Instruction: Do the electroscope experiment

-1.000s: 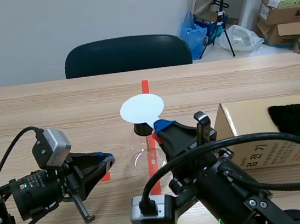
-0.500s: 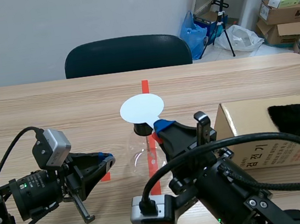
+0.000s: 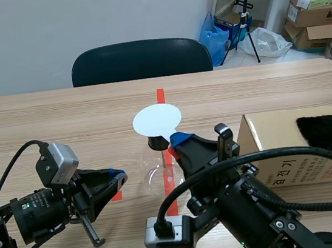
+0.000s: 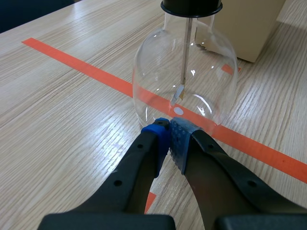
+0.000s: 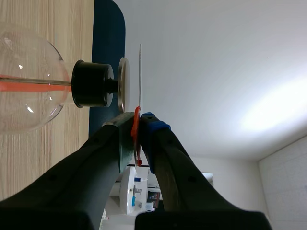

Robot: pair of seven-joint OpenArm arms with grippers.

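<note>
Holding the disc (image 3: 157, 119) flat just over the electroscope's (image 3: 155, 169) top plate (image 5: 123, 85), not touching, looks meant to bring charge close, so watch the leaf (image 4: 178, 94) inside. Your right pincer (image 5: 139, 120) is closed on the disc's edge. Your left pincer (image 4: 169, 130) is closed on nothing, its tips low on the table (image 3: 60, 113) just beside the glass.

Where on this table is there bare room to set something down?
Bare wood runs along the far table edge, between the flask and the chair. Crowded: the centre, where the left gripper and right gripper, holding the white disc, flank the flask, and by the box.
</note>
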